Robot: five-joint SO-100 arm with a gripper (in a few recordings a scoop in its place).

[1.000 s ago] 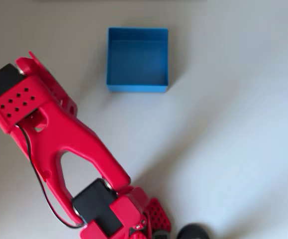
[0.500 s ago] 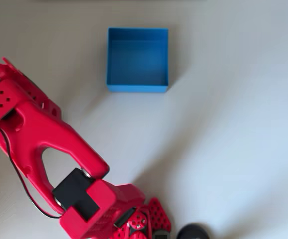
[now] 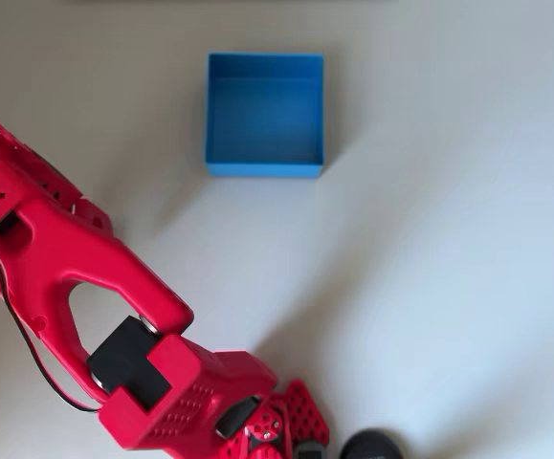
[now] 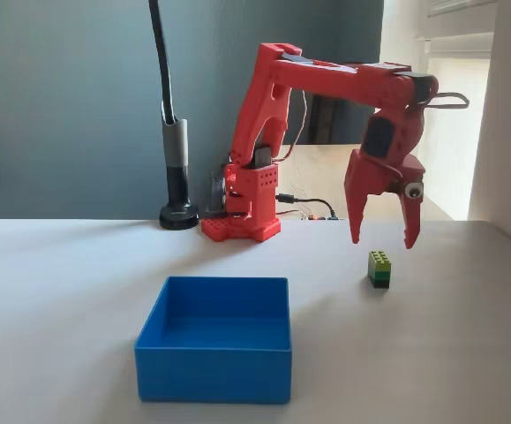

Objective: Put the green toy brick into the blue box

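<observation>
In the fixed view the red arm (image 4: pixel 326 88) reaches out from its base (image 4: pixel 246 203) at the back of the pale counter (image 4: pixel 61 274) and bends down at the wrist, so the claw (image 4: pixel 384 240) hangs with its two fingers pointing straight down and spread apart, gripping nothing. The green brick (image 4: pixel 379 268) stands on the counter just below and between the fingertips, with clear air between them and its studded top. Its lower part looks darker than the lime top; whether that is a second piece or shadow is hard to tell. The blue box (image 4: pixel 214 352) sits nearer the camera and to the left of the brick, well apart from it, with nothing inside. A black lamp stand (image 4: pixel 176 177) rises beside the arm's base in front of a dark grey wall (image 4: pixel 61 97).

The overhead view gives the layout from above: the blue box (image 3: pixel 264 115) lies near the top centre, its flat bottom bare, and the red arm (image 3: pixel 76 277) stretches from the bottom edge toward the left edge, where it is cut off. The arm's bulk covers the spot beneath it, so the fingers and the brick are hidden here. A dark round thing (image 3: pixel 372 446) at the bottom edge is partly cropped.
</observation>
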